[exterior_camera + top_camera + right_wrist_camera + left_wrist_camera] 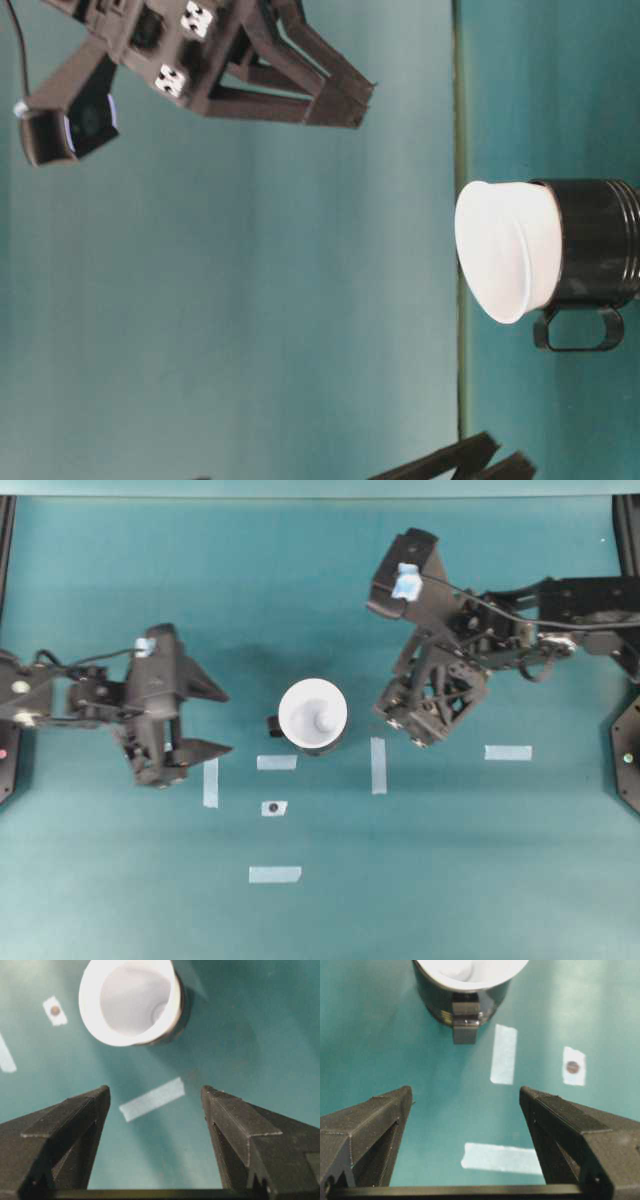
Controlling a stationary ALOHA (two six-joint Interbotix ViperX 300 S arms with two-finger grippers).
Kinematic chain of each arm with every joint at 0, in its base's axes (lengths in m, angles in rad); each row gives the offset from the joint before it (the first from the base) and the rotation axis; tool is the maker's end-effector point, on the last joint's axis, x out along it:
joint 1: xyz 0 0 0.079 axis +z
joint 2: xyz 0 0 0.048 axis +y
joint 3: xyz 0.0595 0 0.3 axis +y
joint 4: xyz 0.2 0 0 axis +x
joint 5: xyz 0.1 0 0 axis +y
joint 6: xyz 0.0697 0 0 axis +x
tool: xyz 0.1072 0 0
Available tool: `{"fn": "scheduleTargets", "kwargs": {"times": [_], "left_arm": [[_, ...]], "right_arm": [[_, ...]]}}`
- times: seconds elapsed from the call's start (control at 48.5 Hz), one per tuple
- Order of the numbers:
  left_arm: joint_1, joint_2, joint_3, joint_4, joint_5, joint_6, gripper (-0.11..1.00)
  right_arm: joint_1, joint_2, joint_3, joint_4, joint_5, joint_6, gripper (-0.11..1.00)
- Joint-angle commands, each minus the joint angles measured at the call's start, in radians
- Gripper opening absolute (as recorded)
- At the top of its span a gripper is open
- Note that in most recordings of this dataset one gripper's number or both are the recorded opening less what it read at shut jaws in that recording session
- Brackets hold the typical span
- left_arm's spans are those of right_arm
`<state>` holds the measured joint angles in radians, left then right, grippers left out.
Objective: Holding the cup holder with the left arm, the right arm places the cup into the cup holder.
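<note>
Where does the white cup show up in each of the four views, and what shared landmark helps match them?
Overhead: the cup sits mid-frame, between the two arms.
Table-level: right edge, mid-height, picture turned sideways, rim pointing left, seated in the cup holder.
Left wrist: top centre, only its rim showing.
Right wrist: upper left of centre, mouth toward the camera.
Shared landmark: the black cup holder around it.

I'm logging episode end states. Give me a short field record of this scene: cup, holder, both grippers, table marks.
cup: white cup seated in the holder, rim above it
holder: black holder upright on the table, handle pointing toward the left gripper
left gripper: left gripper open, empty, apart from the holder
right gripper: right gripper open, empty, apart from the cup
table marks: pale tape strips on the teal table, one patch with a dark dot
task state: cup placed, both arms clear
</note>
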<state>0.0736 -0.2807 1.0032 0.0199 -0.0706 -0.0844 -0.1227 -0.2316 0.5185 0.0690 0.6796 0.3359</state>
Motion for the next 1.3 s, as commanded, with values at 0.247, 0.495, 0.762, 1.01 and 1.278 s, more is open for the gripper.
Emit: {"fn": "scheduleTargets", "kwargs": {"times": [0.247, 0.495, 0.762, 1.01, 1.278], "left_arm": [[-0.003, -0.097, 0.020, 0.002, 0.017, -0.002, 0.93], [-0.003, -0.110, 0.020, 0.002, 0.026, 0.000, 0.93], [-0.003, -0.114, 0.020, 0.002, 0.026, 0.000, 0.93], [-0.003, -0.114, 0.020, 0.002, 0.026, -0.002, 0.93], [-0.003, -0.106, 0.018, 0.002, 0.025, -0.003, 0.93]], "right_arm": [[0.040, -0.235, 0.161, -0.026, -0.270, -0.055, 0.78], [0.049, -0.360, 0.319, -0.026, -0.480, -0.052, 0.78], [0.054, -0.448, 0.394, -0.026, -0.474, -0.052, 0.78], [0.057, -0.456, 0.402, -0.026, -0.466, -0.052, 0.78], [0.055, -0.453, 0.402, -0.026, -0.457, -0.051, 0.78]]}}
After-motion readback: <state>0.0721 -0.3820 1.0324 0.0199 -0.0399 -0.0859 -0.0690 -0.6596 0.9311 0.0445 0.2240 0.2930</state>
